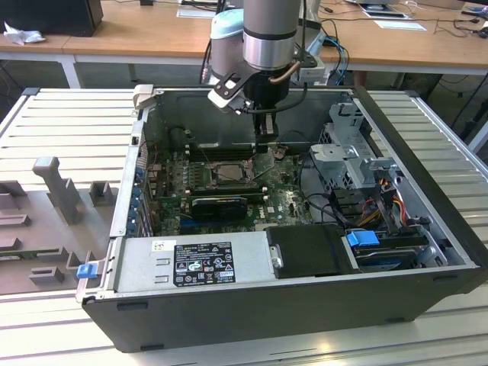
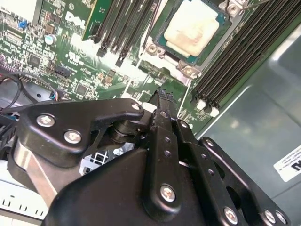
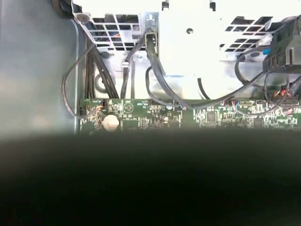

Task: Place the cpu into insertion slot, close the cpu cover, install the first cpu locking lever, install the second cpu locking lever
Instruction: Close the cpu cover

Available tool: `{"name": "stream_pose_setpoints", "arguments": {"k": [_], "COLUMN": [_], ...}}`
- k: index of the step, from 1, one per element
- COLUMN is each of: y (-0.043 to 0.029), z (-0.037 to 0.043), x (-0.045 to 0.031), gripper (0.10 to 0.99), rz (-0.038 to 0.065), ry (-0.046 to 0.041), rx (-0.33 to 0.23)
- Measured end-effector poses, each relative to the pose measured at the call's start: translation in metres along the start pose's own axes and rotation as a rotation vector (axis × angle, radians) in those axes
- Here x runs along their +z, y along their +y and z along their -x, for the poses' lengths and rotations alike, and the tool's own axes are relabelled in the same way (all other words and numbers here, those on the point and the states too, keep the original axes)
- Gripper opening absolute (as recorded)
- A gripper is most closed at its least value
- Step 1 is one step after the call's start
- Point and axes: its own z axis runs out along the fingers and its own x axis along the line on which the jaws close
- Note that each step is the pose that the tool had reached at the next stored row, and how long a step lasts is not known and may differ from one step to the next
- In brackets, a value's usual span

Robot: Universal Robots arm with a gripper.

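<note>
- Cpu (image 2: 193,26) is sitting in the insertion slot (image 1: 207,175), showing you a pale, smudged silver top; the cpu cover (image 2: 171,60) is lying framed around it.
- Gripper (image 2: 162,96) is hovering just beside it over the green motherboard (image 2: 70,52), jaws pressed together, pinching nothing.
- RAM slots (image 2: 230,56) are flanking the socket.

The cpu (image 2: 192,28) has a pale, matt metal top. The hand (image 2: 162,99) is matt black with shiny screws (image 2: 167,192). The motherboard (image 2: 70,52) is glossy green; the worktop (image 1: 69,122) is ribbed grey metal.
</note>
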Motion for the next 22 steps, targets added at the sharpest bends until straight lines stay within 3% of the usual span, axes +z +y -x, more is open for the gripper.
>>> {"name": "stream_pose_setpoints", "arguments": {"k": [9,18,19,22], "y": [0.0156,0.0374,0.0427,0.0459], "z": [0.0000,0.0000,-0.0001,0.0000], "x": [0.0011,0.0026,0.0035,0.0100], "gripper": [0.106,0.106,0.106,0.106], "rz": [-0.001,-0.003,-0.005,-0.006], "ry": [0.0000,0.0000,0.0001,0.0004], "rx": [0.000,0.000,-0.001,-0.008]}}
